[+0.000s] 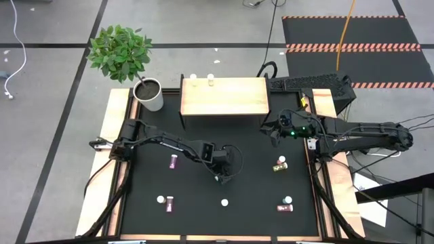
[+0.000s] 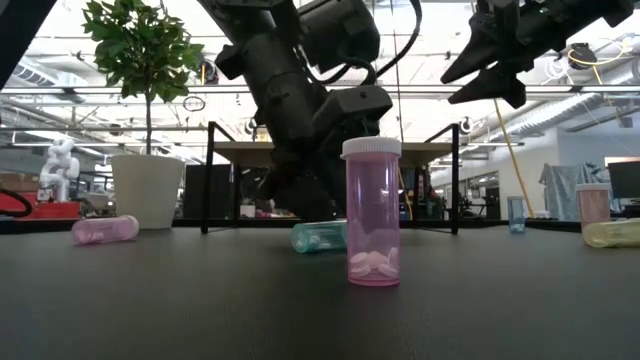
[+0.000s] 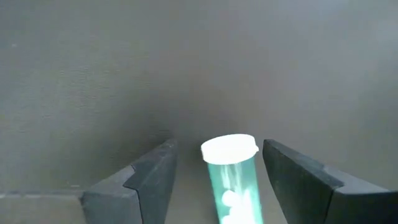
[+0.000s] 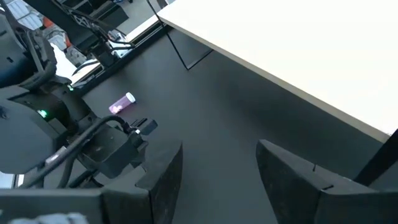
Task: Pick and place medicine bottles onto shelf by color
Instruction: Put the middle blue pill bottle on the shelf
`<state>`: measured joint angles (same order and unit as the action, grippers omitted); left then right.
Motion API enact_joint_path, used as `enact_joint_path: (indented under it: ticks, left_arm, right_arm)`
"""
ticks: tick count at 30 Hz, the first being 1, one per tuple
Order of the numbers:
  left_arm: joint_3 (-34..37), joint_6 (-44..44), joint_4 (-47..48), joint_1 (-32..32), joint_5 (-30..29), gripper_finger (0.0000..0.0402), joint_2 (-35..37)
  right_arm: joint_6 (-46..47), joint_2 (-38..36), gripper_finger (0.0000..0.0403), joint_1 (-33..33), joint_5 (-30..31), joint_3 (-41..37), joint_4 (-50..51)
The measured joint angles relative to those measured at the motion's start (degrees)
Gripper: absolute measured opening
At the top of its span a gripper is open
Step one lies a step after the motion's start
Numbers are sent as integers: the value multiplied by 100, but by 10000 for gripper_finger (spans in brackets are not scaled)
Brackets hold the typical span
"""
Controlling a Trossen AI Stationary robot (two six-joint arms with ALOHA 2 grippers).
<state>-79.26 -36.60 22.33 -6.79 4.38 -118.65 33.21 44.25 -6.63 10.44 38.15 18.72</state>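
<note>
Left pincer (image 3: 214, 180) sat low on the tabletop (image 3: 186, 62), spread wide around a lying teal bottle (image 3: 233, 177), probably lining up a grab, while the right pincer (image 4: 217, 168) hung empty and apart beside the shelf (image 4: 298, 43).

The left arm reaches toward mid-bench, its left tool (image 3: 214, 180) tipped down low with fingers parted. The right arm stretches inward, its right tool (image 4: 217, 174) raised, fingers spread and empty.

One camera looks straight down on my whole counter (image 1: 203, 203). Another sits at counter height, facing the shelf (image 2: 330, 150) at twelve o'clock. Each wrist camera peers closely past its fingers. All share the dark counter.
</note>
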Motion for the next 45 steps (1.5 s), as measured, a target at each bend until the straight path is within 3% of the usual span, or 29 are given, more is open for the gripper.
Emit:
enact_joint_path:
  ticks: [8,22,38,45]
  left_arm:
    - [-2,30,50,-1,-98,234,-13]
    - [-2,-123,157,63,-272,121,-17]
    - [9,-107,-225,618,-369,125,1165]
    - [7,717,-864,814,-507,125,1936]
  right_arm:
    - [15,0,199,0,0,0,0]
    - [14,0,199,0,0,2,0]
    - [-106,-233,199,0,-16,4,-196]
    - [-96,-303,199,-24,-466,7,-1436]
